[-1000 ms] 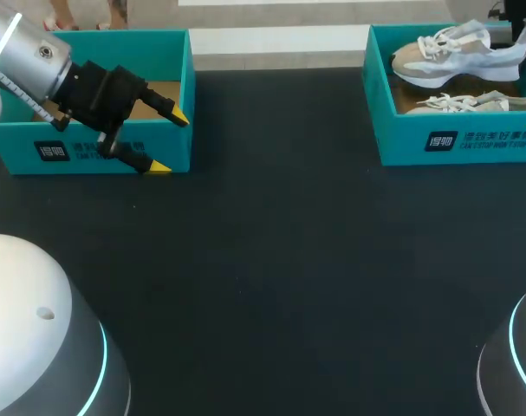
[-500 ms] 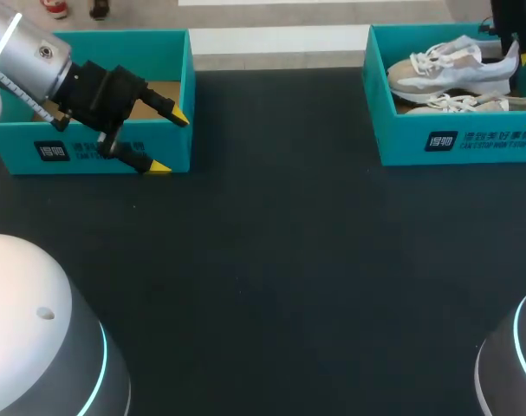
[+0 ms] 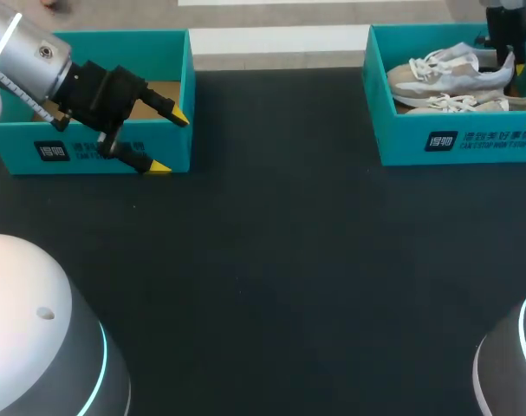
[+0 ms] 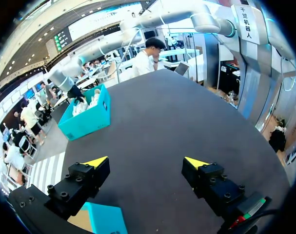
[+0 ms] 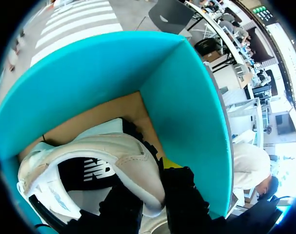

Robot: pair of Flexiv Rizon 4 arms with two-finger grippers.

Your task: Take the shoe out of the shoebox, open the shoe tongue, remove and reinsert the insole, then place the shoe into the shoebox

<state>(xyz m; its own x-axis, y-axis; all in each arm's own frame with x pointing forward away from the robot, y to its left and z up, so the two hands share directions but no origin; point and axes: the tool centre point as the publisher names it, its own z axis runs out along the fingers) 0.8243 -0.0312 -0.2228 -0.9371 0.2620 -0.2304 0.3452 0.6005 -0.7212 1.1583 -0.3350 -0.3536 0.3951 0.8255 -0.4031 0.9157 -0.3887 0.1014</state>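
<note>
The table [image 3: 271, 260] is presenting a black, matte top. A spare box [image 3: 133, 50], teal and without a lid, is standing at the far left corner. Its brown cardboard floor [image 3: 163, 89] is showing inside, and a dark printed label [image 3: 53, 152] is sitting on its front wall. A spare shoe [image 3: 457, 103], pale with white laces, is lying low inside the shoebox [image 3: 401, 143] at the far right, just behind that box's front wall, which is hiding its lower part. The two boxes are standing well apart, at opposite ends of the table's far edge.
</note>
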